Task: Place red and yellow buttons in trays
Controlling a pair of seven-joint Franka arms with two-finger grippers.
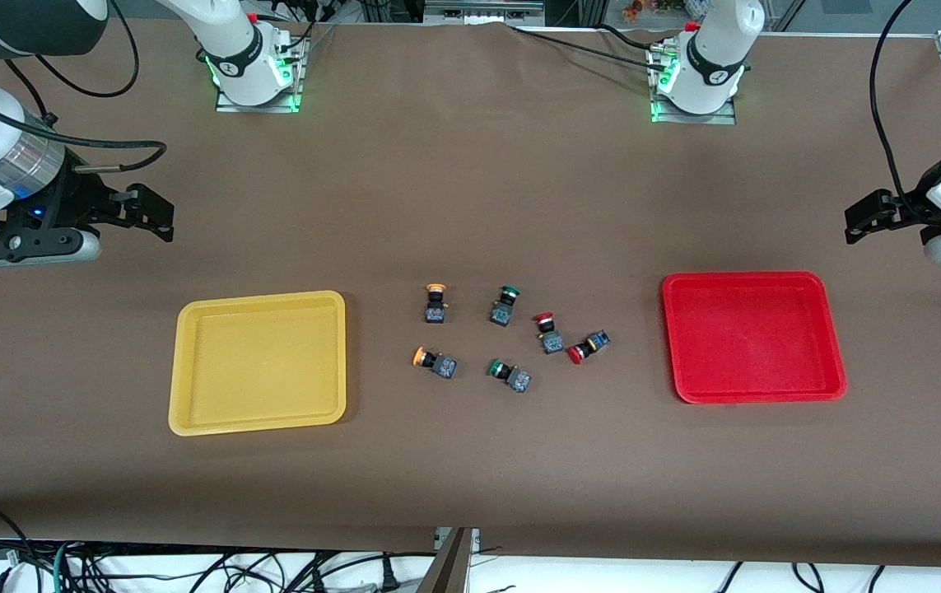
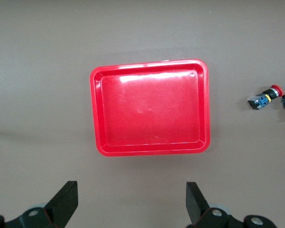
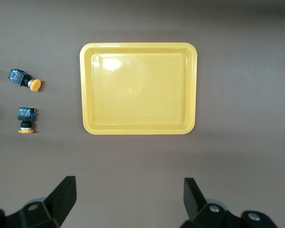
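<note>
Lying in a loose cluster at mid-table between two trays are six tiny push-button switches with dark blocky bodies. Nearest the front camera are a tipped yellow-capped button (image 1: 434, 361), a green-capped switch (image 1: 510, 374) and a tipped red-capped button (image 1: 587, 347); farther back are sitting a second red-capped button (image 1: 548, 332), a second green-capped switch (image 1: 505, 305) and a second yellow-capped button (image 1: 435, 303). Toward the right arm's end, the yellow tray (image 1: 190, 362) is lying empty; toward the left arm's end, the red tray (image 1: 832, 346) is lying empty too. Wrist cameras are showing glossy tray floors that the front view flattens, each with only the nearest buttons. Both arms are waiting: the right gripper (image 1: 159, 216) and left gripper (image 1: 864, 216) are hanging with fingers spread wide, each over bare table just beside its tray.
</note>
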